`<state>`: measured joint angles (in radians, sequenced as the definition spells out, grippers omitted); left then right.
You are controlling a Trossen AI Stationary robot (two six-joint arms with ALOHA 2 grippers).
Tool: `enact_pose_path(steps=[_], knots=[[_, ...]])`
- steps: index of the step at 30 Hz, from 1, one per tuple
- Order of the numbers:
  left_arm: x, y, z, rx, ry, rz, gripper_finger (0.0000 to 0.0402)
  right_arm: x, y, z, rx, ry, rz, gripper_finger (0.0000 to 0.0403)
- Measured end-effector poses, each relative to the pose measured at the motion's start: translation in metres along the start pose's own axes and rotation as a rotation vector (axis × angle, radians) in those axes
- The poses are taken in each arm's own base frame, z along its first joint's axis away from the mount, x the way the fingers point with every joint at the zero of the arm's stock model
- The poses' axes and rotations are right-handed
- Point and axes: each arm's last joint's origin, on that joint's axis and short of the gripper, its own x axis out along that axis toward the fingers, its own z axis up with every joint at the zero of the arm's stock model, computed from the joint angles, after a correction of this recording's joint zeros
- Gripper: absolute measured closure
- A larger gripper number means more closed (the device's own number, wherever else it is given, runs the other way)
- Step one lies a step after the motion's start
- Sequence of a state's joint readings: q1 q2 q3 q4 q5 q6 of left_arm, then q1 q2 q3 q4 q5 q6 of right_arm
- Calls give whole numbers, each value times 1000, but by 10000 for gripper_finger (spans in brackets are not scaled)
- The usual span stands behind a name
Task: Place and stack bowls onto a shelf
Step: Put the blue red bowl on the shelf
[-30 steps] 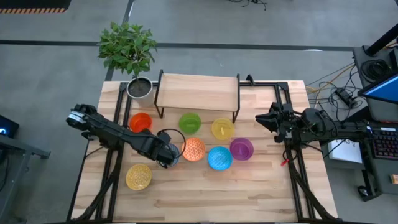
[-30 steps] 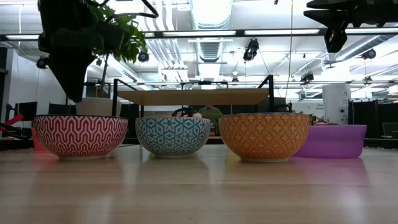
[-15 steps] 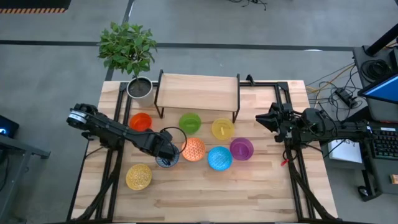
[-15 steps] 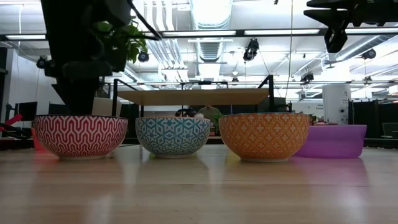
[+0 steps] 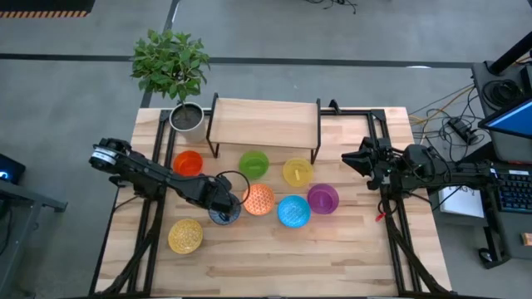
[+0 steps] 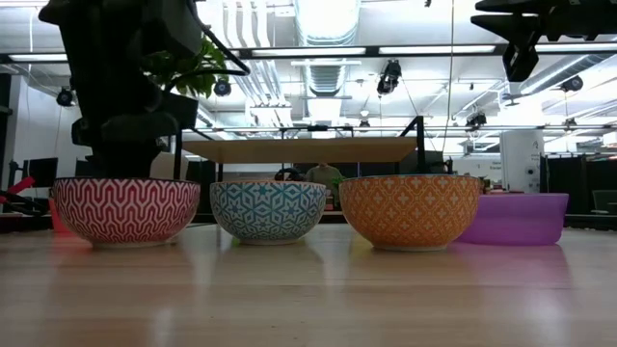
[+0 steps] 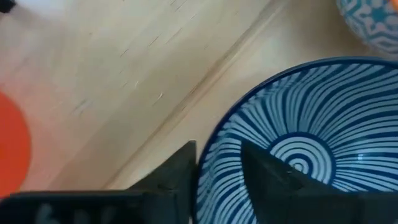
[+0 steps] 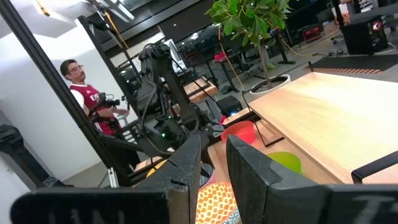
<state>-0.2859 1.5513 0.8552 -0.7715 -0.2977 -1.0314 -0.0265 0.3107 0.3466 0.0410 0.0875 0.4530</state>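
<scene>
The bench is pale, smooth planked wood; the shelf matches, and the blue-white patterned bowl looks glossy glazed.

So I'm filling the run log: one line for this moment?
left gripper: fingers straddle blue-white bowl rim | right gripper: waiting at table edge | shelf: no bowls

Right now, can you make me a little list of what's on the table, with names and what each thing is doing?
left tool: fingers astride the rim of the blue-white bowl, one inside, one outside
right tool: waits at the table's right edge
shelf: no bowls on it
other bowls: red-orange, green, yellow, purple, three patterned ones, all on the table
</scene>
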Motion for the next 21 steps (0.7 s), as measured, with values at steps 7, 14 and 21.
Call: enact_pose_path(steps=[7, 14, 21], knots=[[-3, -1, 2, -35, -17, -22, 387, 0, 0, 0, 0, 0, 0, 335], [-16, 2, 5, -9, -34, -42, 396, 0, 0, 0, 1, 2, 0, 335], [-42, 7, 10, 16, -58, -133, 398, 0, -1, -4, 2, 18, 4, 335]])
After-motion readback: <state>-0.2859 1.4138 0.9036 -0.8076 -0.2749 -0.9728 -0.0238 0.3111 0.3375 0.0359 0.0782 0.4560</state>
